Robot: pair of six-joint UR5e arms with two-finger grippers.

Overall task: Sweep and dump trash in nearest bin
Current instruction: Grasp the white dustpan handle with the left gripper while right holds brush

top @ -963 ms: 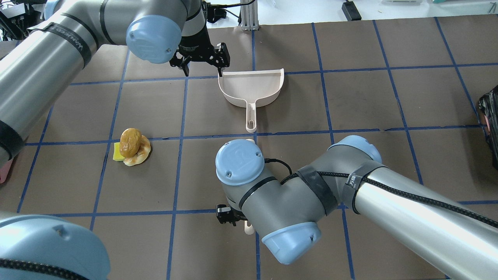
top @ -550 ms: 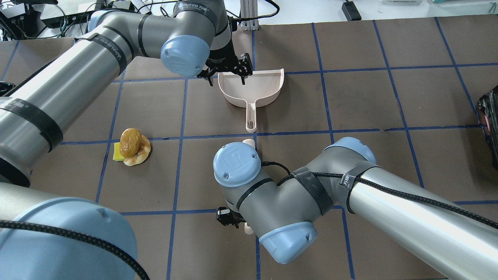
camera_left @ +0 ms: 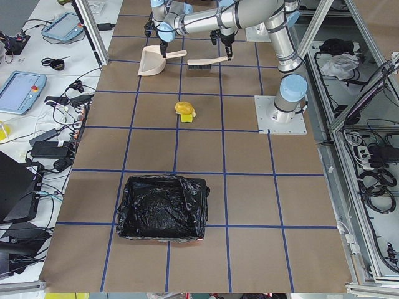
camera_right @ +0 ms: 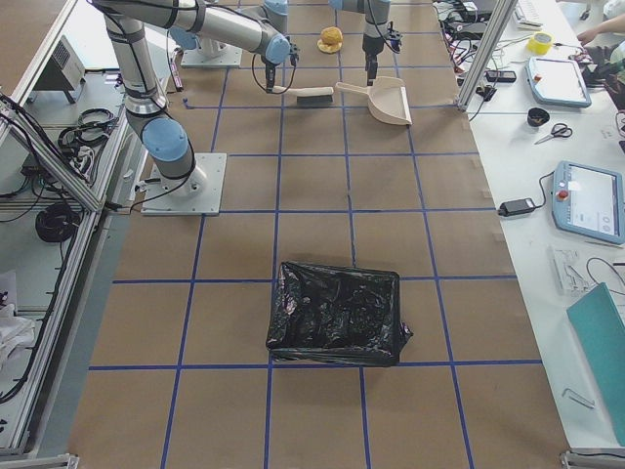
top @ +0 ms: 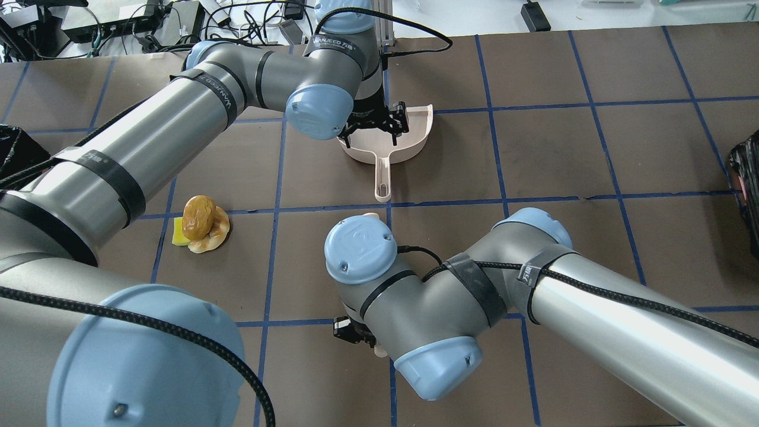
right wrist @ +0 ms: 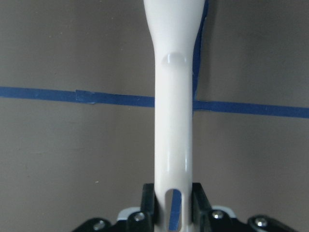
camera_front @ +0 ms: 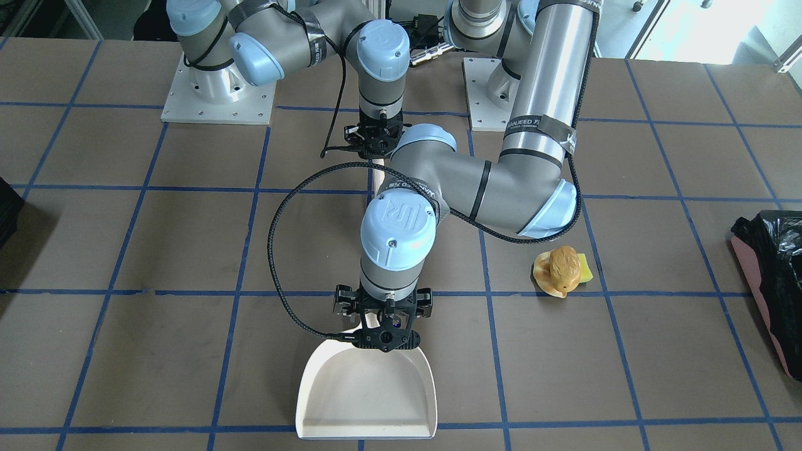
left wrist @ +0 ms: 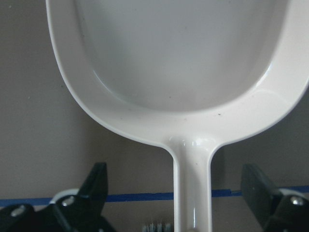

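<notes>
The trash (top: 201,224) is a small tan, yellow-green and cream pile on the table's left half; it also shows in the front view (camera_front: 562,268). The cream dustpan (top: 412,127) lies flat with its handle toward me. My left gripper (top: 372,131) is open and hovers over the joint between pan and handle. In the left wrist view (left wrist: 176,193) the handle (left wrist: 193,193) lies between the spread fingers without touching them. My right gripper (right wrist: 173,203) is shut on the white brush handle (right wrist: 174,121); in the overhead view it (top: 356,335) is mostly hidden under the arm.
A pink-sided bin with a black bag (camera_front: 774,275) stands on my left, beyond the trash, and also shows in the left side view (camera_left: 162,208). A second bag-lined bin (top: 748,190) stands at the right edge. Blue tape lines cross the brown table (top: 593,154).
My left arm has swung right, from beside the dustpan's left corner to over the base of its handle, still open. My right arm has barely moved.
</notes>
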